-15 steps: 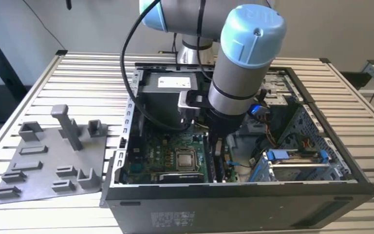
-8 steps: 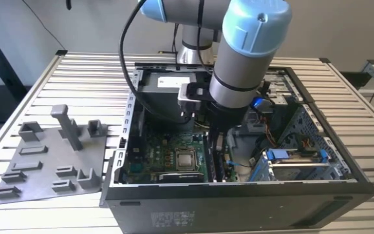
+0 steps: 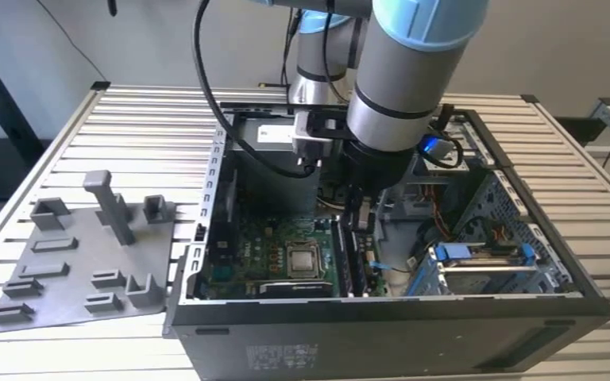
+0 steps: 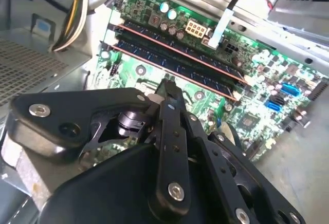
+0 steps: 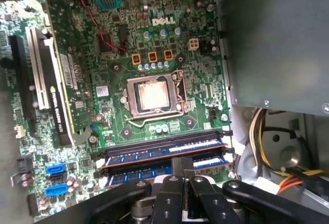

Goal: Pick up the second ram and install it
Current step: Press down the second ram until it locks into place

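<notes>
- You see the gripper (image 5: 182,175) down inside the open case (image 3: 559,262), its black fingers (image 4: 169,98) drawn close together over the memory slots; they pinch nothing.
- Look just under those fingers: the second ram (image 5: 203,162) lies along the slot nearer the gripper, directly at the tips, flat dark stick running the slot's length. Whether it is fully seated cannot be told.
- Beside it, on the socket's side, another stick (image 5: 164,149) sits in the neighbouring slot, parallel and close.
- Beyond that stick you find the bare metal processor socket (image 5: 153,96) on the green motherboard (image 5: 118,54).
- In the exterior view, the arm (image 3: 406,79) drops into the case near its middle, and the gray tray (image 3: 67,262) with upright posts lies on the slatted table (image 3: 146,111), outside the case on the exterior view's left.
</notes>
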Tool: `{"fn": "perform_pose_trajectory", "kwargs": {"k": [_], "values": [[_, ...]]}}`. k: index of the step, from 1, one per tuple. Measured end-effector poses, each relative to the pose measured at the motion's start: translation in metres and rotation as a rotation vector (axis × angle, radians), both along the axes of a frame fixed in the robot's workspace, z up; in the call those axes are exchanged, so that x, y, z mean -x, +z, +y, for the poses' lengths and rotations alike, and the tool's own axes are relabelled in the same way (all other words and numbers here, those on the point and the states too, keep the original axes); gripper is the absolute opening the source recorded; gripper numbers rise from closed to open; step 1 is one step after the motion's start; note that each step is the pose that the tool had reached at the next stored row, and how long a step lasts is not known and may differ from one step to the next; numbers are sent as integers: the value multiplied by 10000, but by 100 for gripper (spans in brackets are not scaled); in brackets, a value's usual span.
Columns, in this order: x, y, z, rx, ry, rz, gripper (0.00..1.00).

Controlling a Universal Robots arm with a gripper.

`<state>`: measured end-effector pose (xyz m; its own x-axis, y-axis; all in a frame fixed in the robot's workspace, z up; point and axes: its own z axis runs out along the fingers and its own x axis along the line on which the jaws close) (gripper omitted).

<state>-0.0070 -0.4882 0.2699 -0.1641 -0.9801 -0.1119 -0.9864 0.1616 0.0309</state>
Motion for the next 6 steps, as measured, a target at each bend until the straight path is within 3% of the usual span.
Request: {"fn": "perform_pose_trajectory", "kwargs": {"k": [6], "values": [[1, 1, 0, -24, -1, 1, 11]]}}
